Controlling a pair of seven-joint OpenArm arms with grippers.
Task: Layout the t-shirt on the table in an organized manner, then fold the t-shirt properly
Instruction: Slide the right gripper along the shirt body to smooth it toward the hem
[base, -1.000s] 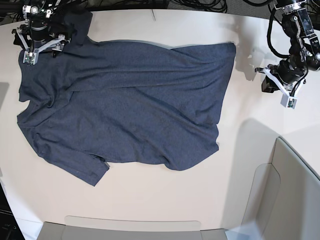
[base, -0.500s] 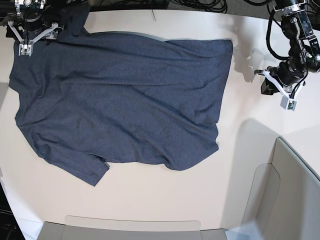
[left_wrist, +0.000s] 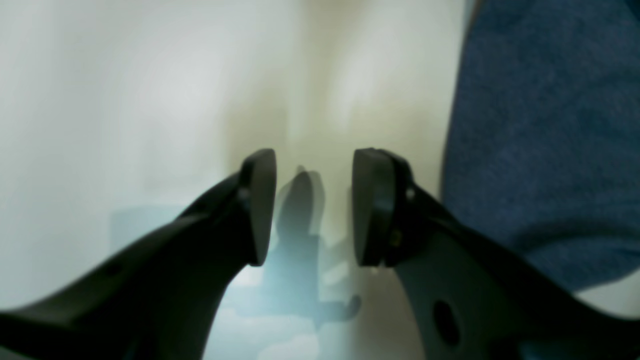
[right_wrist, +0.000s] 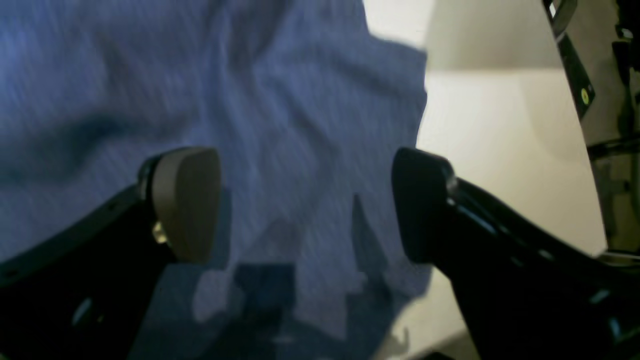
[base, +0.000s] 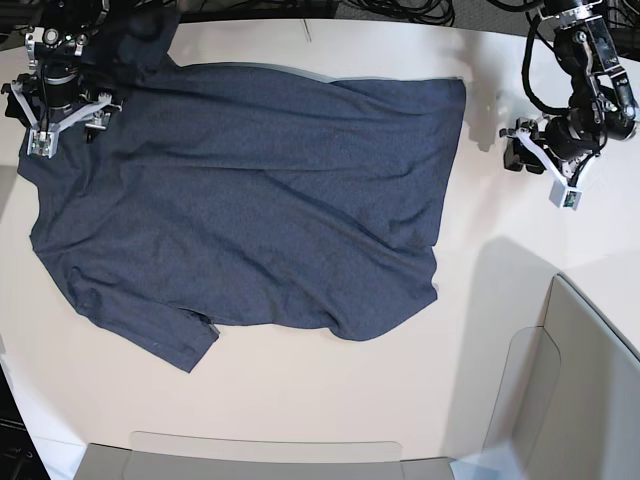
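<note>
At the far left corner of the big smooth off-white table, the right gripper hangs over the shoulder part of the dark blue-grey cotton t-shirt. Its two fingers stand wide apart and nothing is between them; in its own camera blue cloth lies below, with bare table along the right side. A moment ago it was already over the shirt, and now it has risen a little. The top part of the shirt was bunched and folded over a second ago. Now it is pulled out flat toward the far left corner.

The t-shirt lies spread across the left and middle of the table, sleeves to the left and bottom hem to the right. A few soft wrinkles run across it, and the near right corner of the hem curls inward.

Near the far right edge, the left gripper sits just beside the hem, over bare table. Its fingers, shut a moment ago, are now a little apart and hold nothing.

I think the laying out is nearly done. Some smoothing is left, then folding.
</note>
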